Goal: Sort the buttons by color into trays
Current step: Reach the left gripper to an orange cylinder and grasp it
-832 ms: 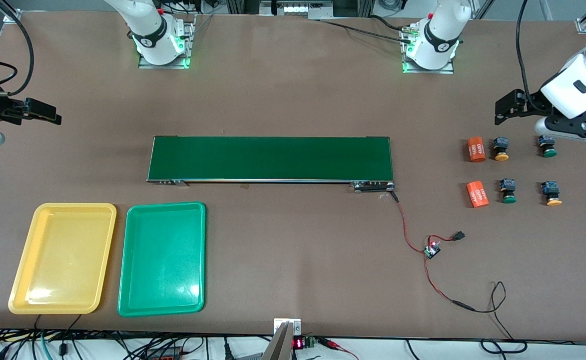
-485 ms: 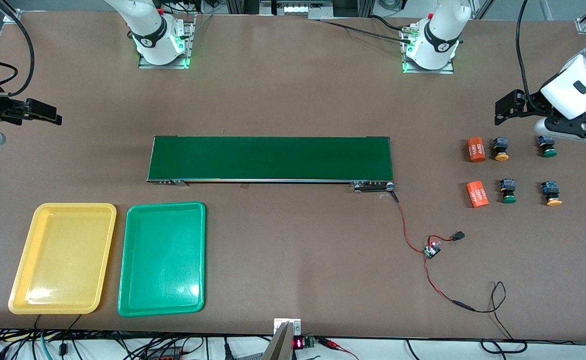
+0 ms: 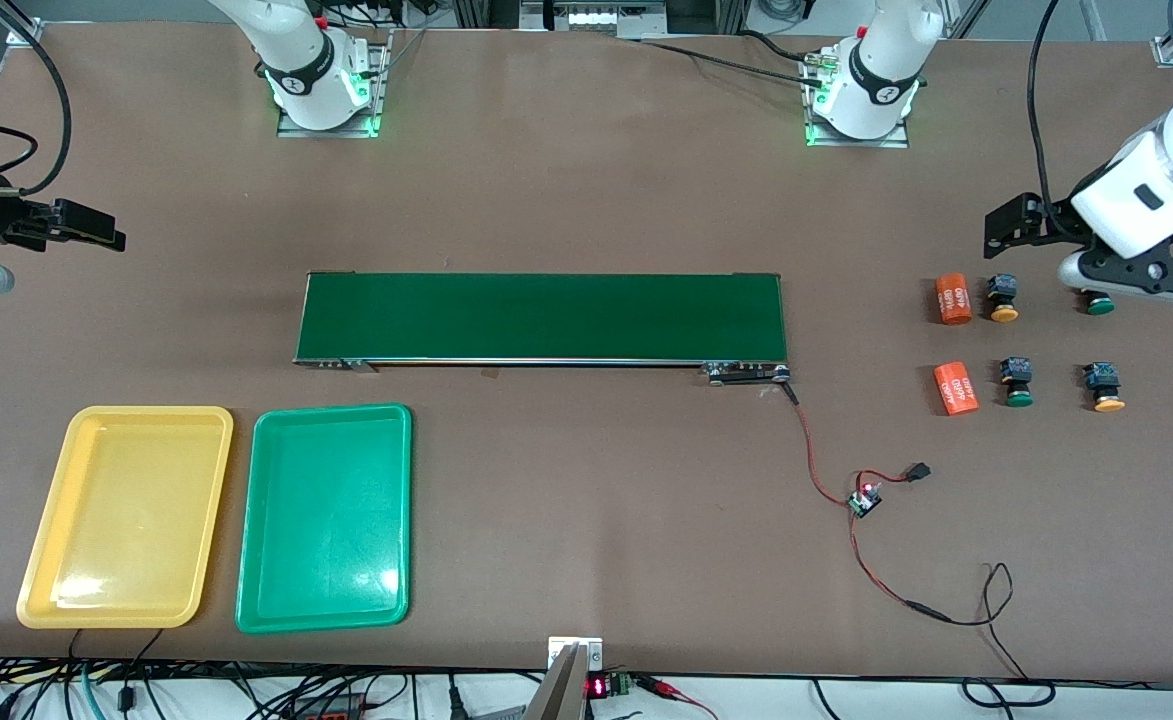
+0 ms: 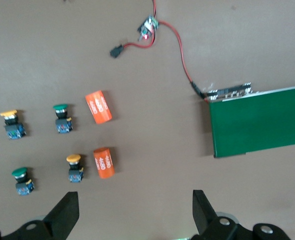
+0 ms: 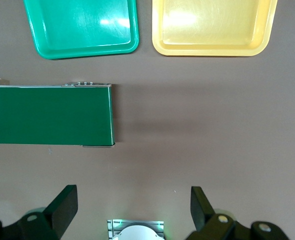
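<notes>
Across the brown matte tabletop (image 3: 586, 180) lies a long dark-green conveyor belt (image 3: 541, 317) at the centre, with a thin red-and-black wire lead (image 3: 826, 480) trailing from its end nearest the left arm; loose cables hang along the table edge closest to the front camera. At about seven o'clock from the belt, nearer the front camera, sit a shallow yellow plastic tray (image 3: 36, 560) and, just beside it, a shallow green plastic tray (image 3: 251, 560), both holding nothing. Toward the left arm's end, around three o'clock from the belt, four small black-bodied push-buttons (image 4: 62, 119) form a loose square, two green-capped and two yellow-orange-capped, beside two orange cylinders with white print (image 4: 98, 107). Over that cluster hangs the left gripper (image 4: 135, 215), fingers spread wide apart, holding and touching nothing, partly covering one green-capped button in the front view. At nine o'clock, the right gripper (image 5: 134, 210) waits above bare table with fingers likewise wide apart, gripping nothing.
</notes>
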You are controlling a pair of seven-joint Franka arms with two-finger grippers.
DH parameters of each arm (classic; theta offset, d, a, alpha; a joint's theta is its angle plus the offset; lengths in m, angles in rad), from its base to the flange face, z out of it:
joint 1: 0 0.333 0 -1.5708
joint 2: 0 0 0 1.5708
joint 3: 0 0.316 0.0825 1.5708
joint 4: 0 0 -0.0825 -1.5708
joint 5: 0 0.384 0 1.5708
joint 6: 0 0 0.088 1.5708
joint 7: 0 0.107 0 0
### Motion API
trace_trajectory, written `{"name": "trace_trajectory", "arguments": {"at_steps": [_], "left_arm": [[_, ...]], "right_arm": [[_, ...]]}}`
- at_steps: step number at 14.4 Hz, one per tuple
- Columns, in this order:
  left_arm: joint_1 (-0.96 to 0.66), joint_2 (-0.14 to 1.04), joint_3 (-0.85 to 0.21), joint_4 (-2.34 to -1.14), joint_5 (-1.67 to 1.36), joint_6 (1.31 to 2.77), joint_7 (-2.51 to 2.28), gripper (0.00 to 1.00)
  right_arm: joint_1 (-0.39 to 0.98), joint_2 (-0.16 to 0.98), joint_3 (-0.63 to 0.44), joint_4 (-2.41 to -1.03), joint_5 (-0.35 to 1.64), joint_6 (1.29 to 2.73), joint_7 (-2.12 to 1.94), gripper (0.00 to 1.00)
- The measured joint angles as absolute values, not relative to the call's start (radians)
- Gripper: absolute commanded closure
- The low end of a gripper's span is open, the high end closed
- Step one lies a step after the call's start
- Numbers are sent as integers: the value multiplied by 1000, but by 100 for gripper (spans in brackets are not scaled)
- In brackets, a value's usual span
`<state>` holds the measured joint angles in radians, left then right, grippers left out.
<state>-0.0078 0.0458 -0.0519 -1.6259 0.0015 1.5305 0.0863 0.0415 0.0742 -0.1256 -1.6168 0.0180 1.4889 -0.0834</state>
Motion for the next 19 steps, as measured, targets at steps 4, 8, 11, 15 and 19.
{"name": "trace_trajectory", "arguments": {"at_steps": [4,8,11,15,19], "left_arm": [[31,141,-43,-1628,4,1525,87,0],[135,306,-38,-1661,4,1739,82,0],[176,404,-37,-1718,4,1928,82,0],[178,465,-38,-1870,4,2235,76,0],[179,494,-38,-1982,4,2419,75,0]], "right_arm": [[42,79,-125,-1617,18,1489,-83,0],[42,73,-125,-1661,20,1516,-83,0],[42,-10,-125,-1817,21,1626,-83,0],[46,-177,-121,-2068,21,1761,-83,0],[60,-269,-95,-2199,22,1829,-11,0]]}}
